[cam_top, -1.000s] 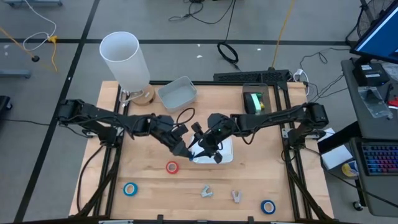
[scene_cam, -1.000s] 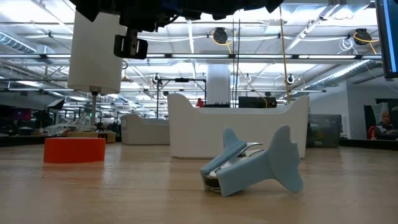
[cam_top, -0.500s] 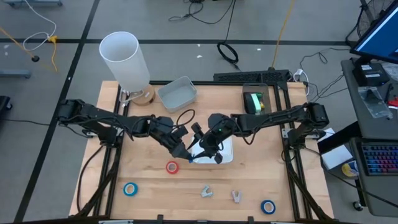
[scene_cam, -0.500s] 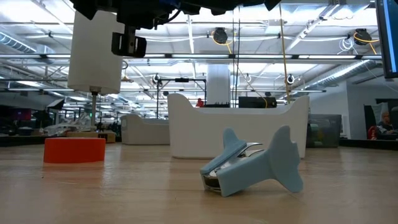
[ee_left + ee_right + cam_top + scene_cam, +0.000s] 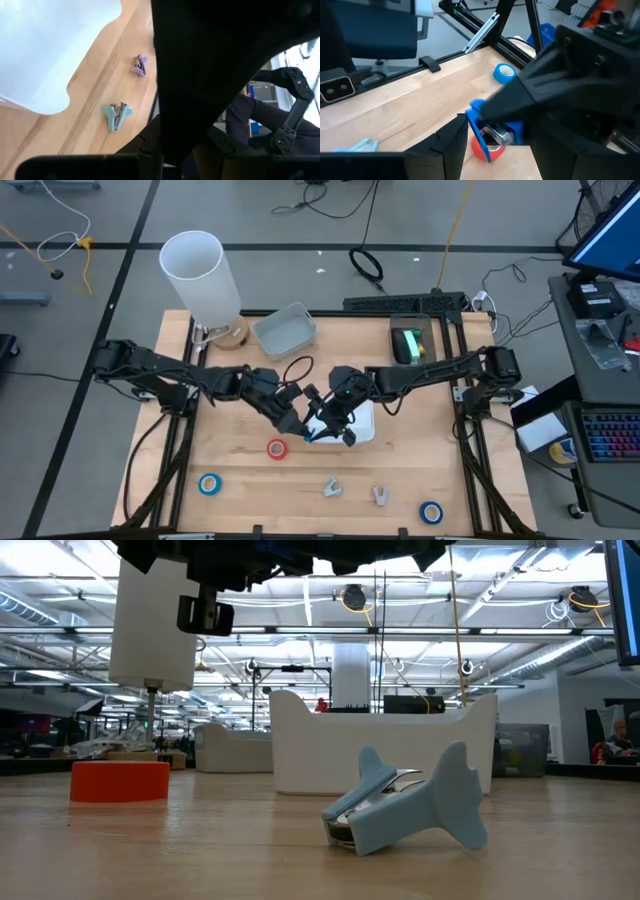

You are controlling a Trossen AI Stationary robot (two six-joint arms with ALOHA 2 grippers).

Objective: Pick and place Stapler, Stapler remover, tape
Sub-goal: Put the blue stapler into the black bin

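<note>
I see both arms meeting over the middle of the table, above the white tray [image 5: 364, 426]. The left gripper [image 5: 296, 423] and the right gripper [image 5: 322, 427] sit tip to tip at the tray's left edge, with a small blue object between them in the high view.

From the right wrist camera I make out a blue staple remover with metal jaws, its pointed nose towards the camera. A dark finger from the other arm lies across it. The staple remover looks clamped, but I cannot tell which gripper actually has it, though both pairs of fingers stand partly open.

A red tape roll [image 5: 276, 448] lies on the wood just in front of the grippers; it is a short ring with a pale centre. A blue tape roll [image 5: 209, 484] rests near the front left, and another blue roll [image 5: 430, 512] sits at the front right.

Between them lie two staple removers: a light blue one [image 5: 332, 489], winged, with metal jaws, lying on its side, and a lavender one [image 5: 380, 496] to its right.
</note>
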